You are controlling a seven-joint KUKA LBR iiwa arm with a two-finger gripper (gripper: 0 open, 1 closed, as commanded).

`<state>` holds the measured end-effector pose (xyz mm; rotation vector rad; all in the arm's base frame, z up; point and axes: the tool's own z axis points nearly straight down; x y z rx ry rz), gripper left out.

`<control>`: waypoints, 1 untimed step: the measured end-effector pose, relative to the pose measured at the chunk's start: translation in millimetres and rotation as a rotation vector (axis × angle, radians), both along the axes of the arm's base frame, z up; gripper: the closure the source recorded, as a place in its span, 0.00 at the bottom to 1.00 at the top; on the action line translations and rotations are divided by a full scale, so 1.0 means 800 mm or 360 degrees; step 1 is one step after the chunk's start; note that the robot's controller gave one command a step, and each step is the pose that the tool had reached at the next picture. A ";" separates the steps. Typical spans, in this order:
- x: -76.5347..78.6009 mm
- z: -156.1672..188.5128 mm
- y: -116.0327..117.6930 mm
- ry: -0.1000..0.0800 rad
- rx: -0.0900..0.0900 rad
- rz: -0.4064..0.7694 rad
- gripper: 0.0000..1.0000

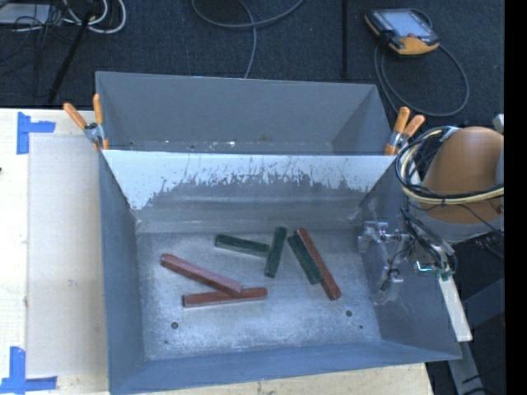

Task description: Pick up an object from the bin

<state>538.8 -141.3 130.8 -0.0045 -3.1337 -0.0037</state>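
My gripper (pixel 379 262) hangs open over the bin's right sloping wall, with nothing between its fingers. Nearest to it, to its left, a long red-brown stick (pixel 320 265) lies slanted on the bin floor. A dark green stick (pixel 304 259) lies right alongside that one. A second dark green stick (pixel 275 252) stands almost upright in the view just left of the pair.
Further left lie a third dark green stick (pixel 241 243) and two red-brown sticks (pixel 200 274) (pixel 224 297) that meet in a V. The arm's orange cover and cables sit outside the bin's right rim.
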 end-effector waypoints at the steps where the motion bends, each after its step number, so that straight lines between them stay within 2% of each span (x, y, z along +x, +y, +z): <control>1: 0.002 0.005 0.000 -0.0011 -0.0003 0.0005 0.00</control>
